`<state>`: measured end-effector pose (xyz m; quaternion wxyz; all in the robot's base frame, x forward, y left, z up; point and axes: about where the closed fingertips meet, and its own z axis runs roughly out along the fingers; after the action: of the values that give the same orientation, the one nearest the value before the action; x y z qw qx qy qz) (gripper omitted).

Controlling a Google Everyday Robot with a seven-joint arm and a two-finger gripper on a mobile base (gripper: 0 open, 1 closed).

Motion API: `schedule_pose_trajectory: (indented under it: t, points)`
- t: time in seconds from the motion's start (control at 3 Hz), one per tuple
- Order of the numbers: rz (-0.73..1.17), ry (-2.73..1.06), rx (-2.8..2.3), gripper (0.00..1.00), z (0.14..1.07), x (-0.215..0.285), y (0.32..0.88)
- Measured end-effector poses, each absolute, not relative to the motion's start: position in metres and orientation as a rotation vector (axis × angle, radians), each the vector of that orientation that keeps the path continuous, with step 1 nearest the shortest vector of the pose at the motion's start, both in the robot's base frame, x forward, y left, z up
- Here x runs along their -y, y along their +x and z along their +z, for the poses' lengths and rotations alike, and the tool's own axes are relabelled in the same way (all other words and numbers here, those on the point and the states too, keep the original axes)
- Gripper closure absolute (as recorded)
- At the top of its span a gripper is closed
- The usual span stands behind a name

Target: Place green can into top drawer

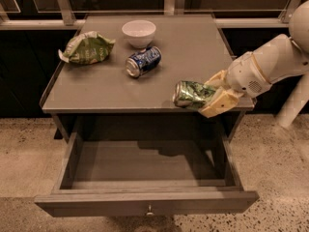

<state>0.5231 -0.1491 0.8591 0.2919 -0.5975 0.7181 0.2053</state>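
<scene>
The green can (189, 94) is a dented green and silver can held on its side in my gripper (208, 94), which is shut on it. The can hangs in the air at the front right edge of the table top, above the back right part of the top drawer (145, 204). The drawer is pulled fully out, grey, with a small metal knob at the centre of its front panel. Its inside shows no objects. My white arm reaches in from the right.
On the grey table (96, 91) lie a blue can (143, 61) on its side, a white bowl (139, 33) and a crumpled green chip bag (87, 47). A railing runs behind the table. Speckled floor lies around the drawer.
</scene>
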Motion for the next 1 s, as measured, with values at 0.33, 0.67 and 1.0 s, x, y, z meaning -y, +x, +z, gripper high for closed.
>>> schedule_pose_trajectory:
  t: [0.33, 0.67, 1.0]
  points:
    - [0.554, -1.597, -1.913, 1.00, 0.858, 0.147, 0.522]
    - [0.580, -1.541, -1.950, 1.00, 0.846, 0.147, 0.499]
    - [0.662, -1.446, -1.997, 1.00, 0.820, 0.144, 0.463]
